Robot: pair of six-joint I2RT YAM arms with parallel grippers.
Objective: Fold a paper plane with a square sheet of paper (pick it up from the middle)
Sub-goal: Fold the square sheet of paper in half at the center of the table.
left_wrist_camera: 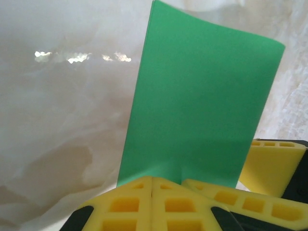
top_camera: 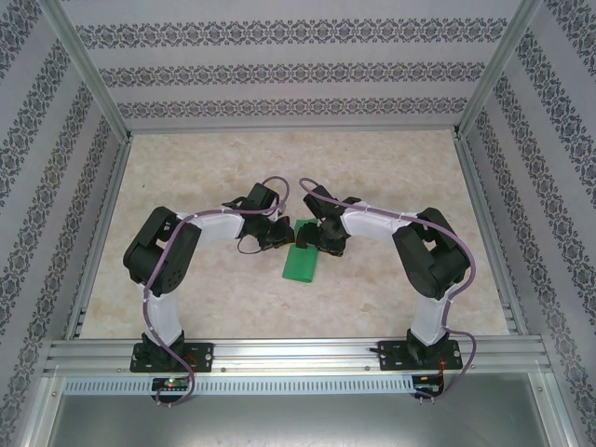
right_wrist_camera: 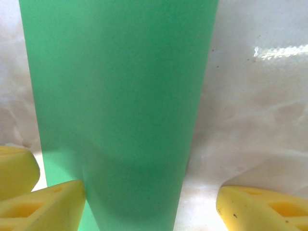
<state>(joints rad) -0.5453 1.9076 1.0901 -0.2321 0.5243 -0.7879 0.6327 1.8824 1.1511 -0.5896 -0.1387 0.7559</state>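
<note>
Paper (top_camera: 301,264) is lying on the table (top_camera: 391,177) between the arms as a green strip. Left gripper (left_wrist_camera: 152,185) is resting with fingers pressed together at its left long edge, and right gripper (right_wrist_camera: 151,192) is straddling it, fingers spread wide.

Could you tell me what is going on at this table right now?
Two robot arms are working on a green sheet of paper in the middle of the table. The left pincer is shut and appears to pinch the left long edge of the paper. The right pincer is open, with a finger on either side of the paper partway along. The paper looks like a narrow rectangle, probably folded once, and has no plane shape yet.
</note>
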